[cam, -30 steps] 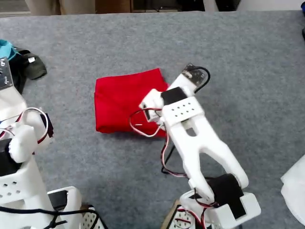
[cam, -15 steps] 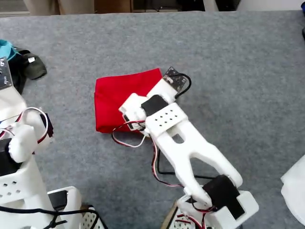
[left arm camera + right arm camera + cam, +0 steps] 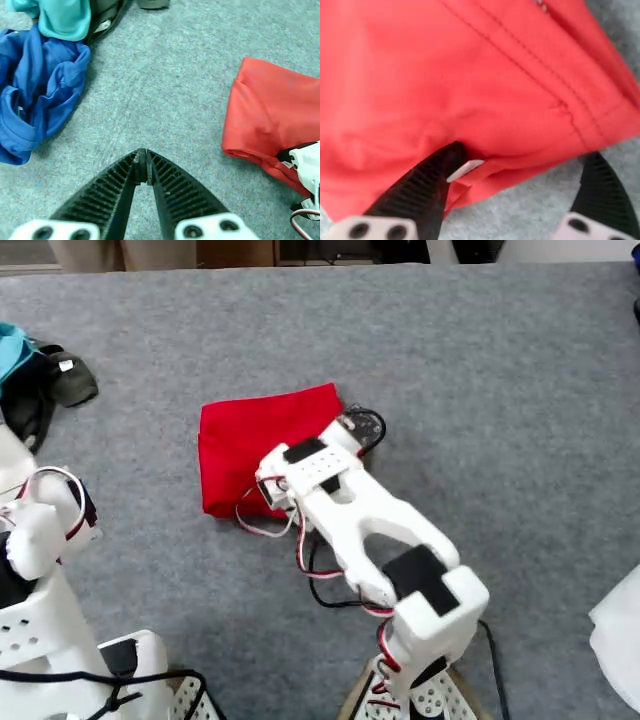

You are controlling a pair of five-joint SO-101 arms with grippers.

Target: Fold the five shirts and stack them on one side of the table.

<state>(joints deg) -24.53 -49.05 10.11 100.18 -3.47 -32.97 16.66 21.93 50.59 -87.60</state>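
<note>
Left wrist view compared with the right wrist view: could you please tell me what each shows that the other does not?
Left wrist view has: a crumpled blue shirt, a teal garment beside it, and the left gripper, shut, over the grey table. Right wrist view has: the right gripper, open, one finger touching the red shirt at its folded edge, near a small white tag. Shared: the red shirt and the grey table.
</note>
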